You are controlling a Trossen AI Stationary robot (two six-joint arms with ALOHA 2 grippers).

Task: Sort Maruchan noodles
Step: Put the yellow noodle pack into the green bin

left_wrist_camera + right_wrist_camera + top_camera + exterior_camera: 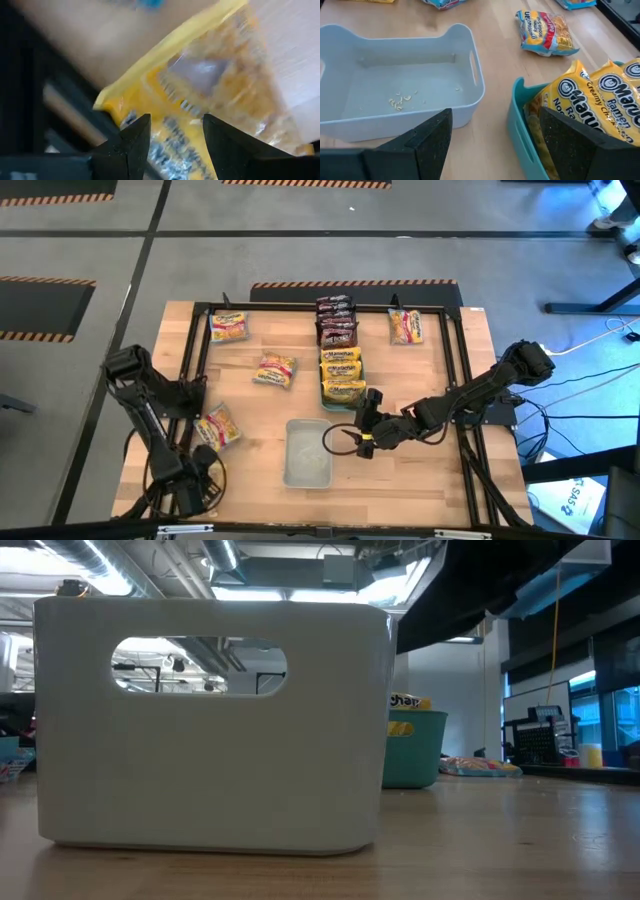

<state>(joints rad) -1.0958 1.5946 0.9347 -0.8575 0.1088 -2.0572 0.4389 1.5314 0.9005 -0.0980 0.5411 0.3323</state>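
Maruchan noodle packets lie flat on the wooden table: yellow-and-pink ones at the far left [229, 327], in the middle [275, 370] and at the far right [405, 327]. Another yellow packet [218, 425] lies at the left; my left gripper [175, 142] hangs open just over it [210, 95], pointing down. Yellow packets [600, 95] stand in a teal tray [342, 380], and dark red ones fill a dark tray [337, 320] behind it. My right gripper [345, 438] is open and holds nothing, between the teal tray [517, 120] and a clear tray [395, 95].
The clear tray [307, 452] holds only a few crumbs [400, 101] and fills the front of the low view [210, 720]. A black frame [190, 360] runs around the work area, with one rail close beside the left packet. Bare wood lies at the near right.
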